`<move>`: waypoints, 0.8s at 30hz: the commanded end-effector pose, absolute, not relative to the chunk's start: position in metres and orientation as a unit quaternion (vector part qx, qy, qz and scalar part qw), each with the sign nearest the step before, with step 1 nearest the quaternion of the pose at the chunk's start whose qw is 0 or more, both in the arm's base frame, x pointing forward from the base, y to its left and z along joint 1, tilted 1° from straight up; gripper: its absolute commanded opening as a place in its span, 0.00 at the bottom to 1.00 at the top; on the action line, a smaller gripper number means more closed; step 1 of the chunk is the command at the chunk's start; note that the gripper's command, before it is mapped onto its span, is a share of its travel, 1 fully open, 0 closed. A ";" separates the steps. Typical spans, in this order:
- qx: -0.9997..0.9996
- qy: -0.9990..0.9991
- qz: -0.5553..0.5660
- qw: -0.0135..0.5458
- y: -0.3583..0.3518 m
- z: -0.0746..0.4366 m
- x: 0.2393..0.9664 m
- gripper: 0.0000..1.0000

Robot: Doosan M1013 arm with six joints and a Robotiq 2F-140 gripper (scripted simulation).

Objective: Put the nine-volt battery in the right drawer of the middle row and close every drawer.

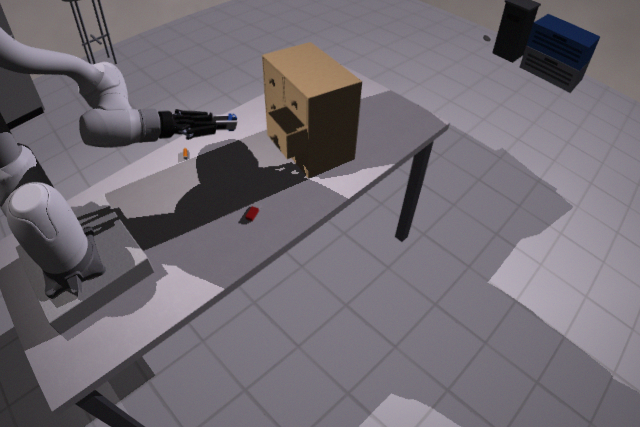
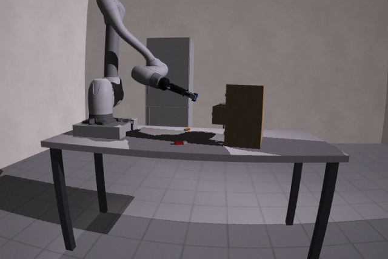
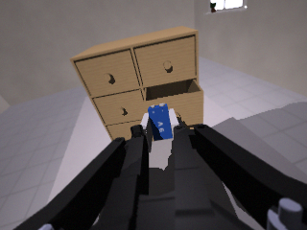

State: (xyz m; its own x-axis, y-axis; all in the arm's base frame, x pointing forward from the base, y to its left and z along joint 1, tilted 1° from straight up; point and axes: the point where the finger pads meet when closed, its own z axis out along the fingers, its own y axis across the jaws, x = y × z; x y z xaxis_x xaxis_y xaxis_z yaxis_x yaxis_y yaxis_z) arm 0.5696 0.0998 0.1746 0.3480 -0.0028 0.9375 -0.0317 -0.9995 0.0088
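Observation:
My gripper (image 1: 230, 120) (image 2: 194, 96) (image 3: 160, 119) is shut on the blue nine-volt battery (image 1: 233, 116) (image 2: 196, 96) (image 3: 159, 123), which sticks out from between the fingertips. The gripper lies nearly level in the air, pointing at the front of the small wooden chest (image 1: 315, 81) (image 2: 244, 114) (image 3: 110, 52), a gap short of it. The right drawer of the middle row (image 1: 295, 144) (image 2: 218, 114) (image 3: 178, 103) is pulled partly out, with its dark inside showing. The other drawers look pushed in.
A red block (image 1: 251, 213) (image 2: 178, 142) lies on the table (image 1: 403, 117) (image 2: 297, 149) nearer the front edge. A small orange item (image 1: 185, 153) (image 2: 187, 128) lies below the gripper. The robot base stands at the table's left end.

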 end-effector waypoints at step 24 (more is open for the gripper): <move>0.821 -0.011 0.571 0.013 0.098 0.174 0.638 0.14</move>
State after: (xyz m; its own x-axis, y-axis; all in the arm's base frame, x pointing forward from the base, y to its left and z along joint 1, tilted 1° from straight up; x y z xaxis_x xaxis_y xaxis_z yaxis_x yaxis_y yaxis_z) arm 0.6311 0.0978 0.1742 0.3480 -0.0028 0.9375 -0.0318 -0.9995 0.0089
